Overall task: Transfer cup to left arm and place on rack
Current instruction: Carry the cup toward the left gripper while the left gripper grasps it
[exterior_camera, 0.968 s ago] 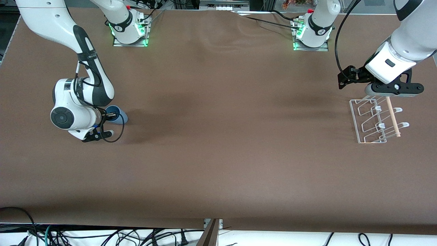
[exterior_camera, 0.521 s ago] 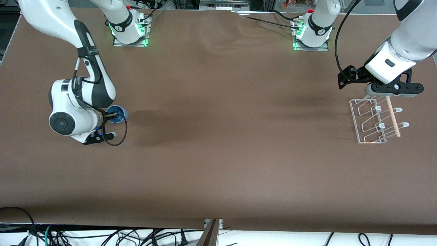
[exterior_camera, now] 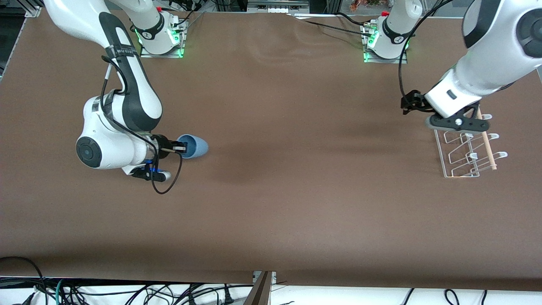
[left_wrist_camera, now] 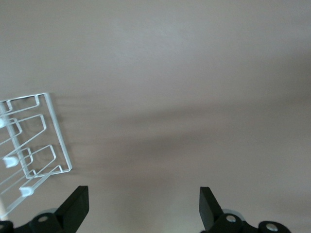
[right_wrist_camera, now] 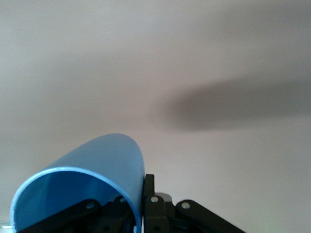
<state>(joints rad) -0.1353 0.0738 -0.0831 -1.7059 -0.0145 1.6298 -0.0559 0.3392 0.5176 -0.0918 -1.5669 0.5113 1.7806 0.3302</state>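
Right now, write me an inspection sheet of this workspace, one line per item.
Surface: brown table cover, wrinkled near the bases.
Job's things: cup held on its side in the air; rack at the left arm's end.
Clutter: nothing seen.
Grippers: right gripper shut on the cup's rim; left gripper open over the table beside the rack.
Cables: black cable looped off the right wrist.
Surroundings: loose cables along the near edge.

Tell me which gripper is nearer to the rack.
Left. The left gripper hangs open at the rack, over its edge. The right gripper holds the cup at the right arm's end of the table.
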